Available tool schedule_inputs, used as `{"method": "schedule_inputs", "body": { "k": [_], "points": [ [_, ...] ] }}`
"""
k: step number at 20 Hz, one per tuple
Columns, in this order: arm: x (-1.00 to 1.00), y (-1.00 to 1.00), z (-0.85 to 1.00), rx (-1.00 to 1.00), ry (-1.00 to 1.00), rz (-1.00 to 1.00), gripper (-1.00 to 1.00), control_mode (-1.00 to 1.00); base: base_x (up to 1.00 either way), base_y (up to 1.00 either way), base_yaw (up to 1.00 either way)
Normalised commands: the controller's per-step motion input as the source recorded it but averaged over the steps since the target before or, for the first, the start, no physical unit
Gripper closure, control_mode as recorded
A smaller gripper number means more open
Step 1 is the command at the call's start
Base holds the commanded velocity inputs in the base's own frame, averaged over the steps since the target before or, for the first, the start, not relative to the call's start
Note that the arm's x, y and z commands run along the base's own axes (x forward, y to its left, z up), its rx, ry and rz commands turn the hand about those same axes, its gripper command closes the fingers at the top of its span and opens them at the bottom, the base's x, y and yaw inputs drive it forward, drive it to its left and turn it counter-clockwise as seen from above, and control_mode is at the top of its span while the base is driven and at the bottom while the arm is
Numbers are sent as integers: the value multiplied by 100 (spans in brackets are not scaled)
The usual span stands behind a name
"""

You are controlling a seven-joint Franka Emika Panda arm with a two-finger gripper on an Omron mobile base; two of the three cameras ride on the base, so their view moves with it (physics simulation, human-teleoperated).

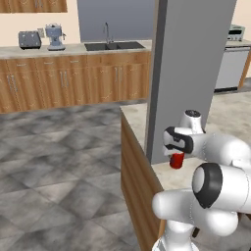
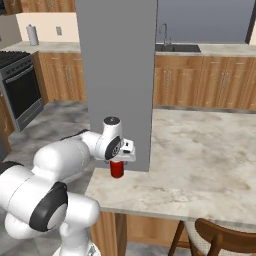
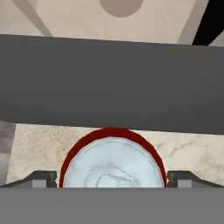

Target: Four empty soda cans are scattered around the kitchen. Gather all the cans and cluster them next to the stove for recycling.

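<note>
One red soda can (image 2: pixel 117 169) with a silver top stands upright on the marble island counter, right against the foot of a grey pillar. My gripper (image 2: pixel 118 161) hangs directly over it, pointing down. In the hand view the soda can (image 3: pixel 113 162) sits between the two fingertips (image 3: pixel 42 179), which stand wide apart on either side of its top, so the gripper (image 3: pixel 113 179) is open around it. From the left base view the soda can (image 1: pixel 177 160) peeks out below the gripper (image 1: pixel 177 154). The stove (image 2: pixel 17 85) is at the far left, across the floor.
The grey pillar (image 1: pixel 191 73) rises just behind the can. The island counter (image 2: pixel 200 160) stretches to the right, with a wooden chair (image 2: pixel 220 240) at its near edge. Along the back wall are a sink (image 1: pixel 113 46), a toaster (image 1: pixel 29 39) and a coffee machine (image 1: pixel 55 37).
</note>
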Motion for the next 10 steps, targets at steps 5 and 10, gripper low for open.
{"method": "schedule_inputs", "body": {
  "k": [5,10],
  "points": [
    [0,0,-12,0,1,1,-100,-100,0,0,0],
    [0,0,-1,0,0,0,100,-100,0,0,0]
  ]
}}
